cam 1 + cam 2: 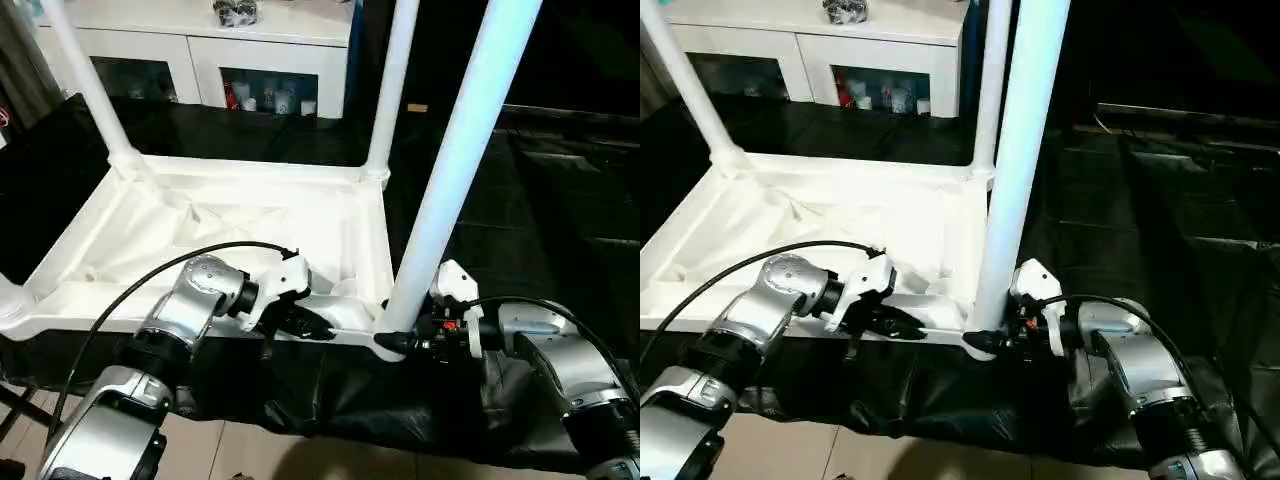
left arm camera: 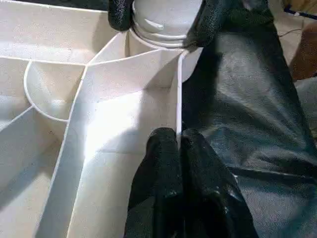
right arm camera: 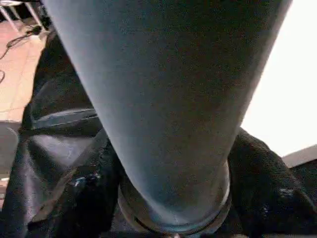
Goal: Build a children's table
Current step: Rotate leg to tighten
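Upside down, the top point(image 1: 240, 225) is lying on the black-sheeted table point(image 1: 560, 200), ribbed underside facing up. Two legs are standing in the far corner sockets: the far-left leg point(image 1: 85, 85) and the far-right leg point(image 1: 392, 85), both leaning slightly.

At the near right corner, the near leg point(image 1: 455, 165) is rising steeply, tilted a little to the right, its base sitting in the socket point(image 1: 392, 343). The right gripper point(image 1: 412, 338) is reaching in from the right, its black fingers point(image 3: 74, 198) closing around the leg's base on both sides, just above the ringed collar.

The left gripper point(image 1: 300, 322) is resting on the near rim of the top, just left of that same corner. Its fingers point(image 2: 163, 163) are pressed nearly together, pinching the thin upright rim wall point(image 2: 178, 104) between them.

Beyond the table, a white cabinet point(image 1: 250, 45) with glass doors is standing against the back.
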Controlling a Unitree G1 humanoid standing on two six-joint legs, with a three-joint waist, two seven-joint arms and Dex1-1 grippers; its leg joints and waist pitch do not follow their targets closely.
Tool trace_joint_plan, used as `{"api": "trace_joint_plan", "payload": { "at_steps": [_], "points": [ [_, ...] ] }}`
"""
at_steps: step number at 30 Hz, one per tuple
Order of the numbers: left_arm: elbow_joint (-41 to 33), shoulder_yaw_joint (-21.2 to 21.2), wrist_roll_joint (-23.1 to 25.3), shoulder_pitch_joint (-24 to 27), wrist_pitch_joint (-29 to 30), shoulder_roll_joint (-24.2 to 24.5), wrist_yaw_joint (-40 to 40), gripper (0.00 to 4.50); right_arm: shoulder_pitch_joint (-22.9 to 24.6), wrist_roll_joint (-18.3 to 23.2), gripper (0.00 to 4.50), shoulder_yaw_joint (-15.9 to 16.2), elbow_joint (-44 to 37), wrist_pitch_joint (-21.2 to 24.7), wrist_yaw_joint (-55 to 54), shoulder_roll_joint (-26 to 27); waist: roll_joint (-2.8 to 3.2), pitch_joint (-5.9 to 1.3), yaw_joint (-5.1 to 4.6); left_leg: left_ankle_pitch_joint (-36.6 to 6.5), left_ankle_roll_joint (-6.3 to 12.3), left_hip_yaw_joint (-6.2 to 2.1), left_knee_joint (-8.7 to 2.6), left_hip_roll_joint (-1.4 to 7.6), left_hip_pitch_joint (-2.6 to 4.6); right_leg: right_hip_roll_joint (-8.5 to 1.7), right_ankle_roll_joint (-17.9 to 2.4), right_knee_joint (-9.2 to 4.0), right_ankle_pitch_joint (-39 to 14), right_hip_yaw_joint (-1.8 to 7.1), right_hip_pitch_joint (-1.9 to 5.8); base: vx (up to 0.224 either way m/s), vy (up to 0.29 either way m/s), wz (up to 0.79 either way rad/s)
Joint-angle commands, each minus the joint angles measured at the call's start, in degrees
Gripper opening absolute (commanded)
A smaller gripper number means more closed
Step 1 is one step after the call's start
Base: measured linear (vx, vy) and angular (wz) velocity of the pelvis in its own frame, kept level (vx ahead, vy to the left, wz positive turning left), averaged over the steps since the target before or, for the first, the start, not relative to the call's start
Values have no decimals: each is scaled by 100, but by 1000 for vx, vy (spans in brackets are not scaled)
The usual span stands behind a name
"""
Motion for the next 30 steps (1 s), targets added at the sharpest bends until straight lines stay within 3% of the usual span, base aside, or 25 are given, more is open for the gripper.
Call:
{"api": "trace_joint_plan", "payload": {
  "at_steps": [1,9,12,17,22,27,30],
  "points": [
    [-178,31,-205,-113,-103,-69,49,0,135,76,269,479,-145,93,398,82,-45,-278,8,-834,447,-50,-338,242,-11,-437,-1191,-394,-1066,324,273,0,0,0],
    [-162,124,-276,-99,-22,-185,196,0,283,140,265,425,-244,206,268,225,-36,-278,15,-809,448,-47,-333,240,-13,-439,-1194,-394,-1033,325,277,0,0,0],
    [-16,180,-147,-163,50,-477,899,0,251,23,265,147,61,-52,-669,687,-36,-277,16,-862,402,-46,-332,241,-8,-447,-1184,-401,-1087,334,267,0,0,0],
    [184,220,14,-264,126,-728,1564,0,48,-188,264,-147,565,-131,-1730,1133,-37,-230,-96,-1402,115,-95,-394,203,27,-452,-851,-534,-2272,304,241,0,0,0],
    [358,285,88,-409,246,-1363,2523,0,-269,-234,264,-567,1197,-119,-3205,2041,-38,-245,-181,-1284,122,-89,-383,200,15,-444,-909,-513,-1959,334,229,0,0,0],
    [345,233,256,-420,285,-1766,3179,0,-595,-376,264,-791,1769,-257,-4378,2682,-21,-271,-214,-975,204,-69,-360,183,1,-437,-1028,-464,-1475,336,252,0,0,0],
    [252,200,308,-349,294,-1882,3344,0,-769,-497,264,-778,2012,-594,-4594,2868,-18,-278,-221,-905,272,-61,-356,178,-9,-430,-1068,-446,-1295,335,255,0,0,0]
  ]
}}
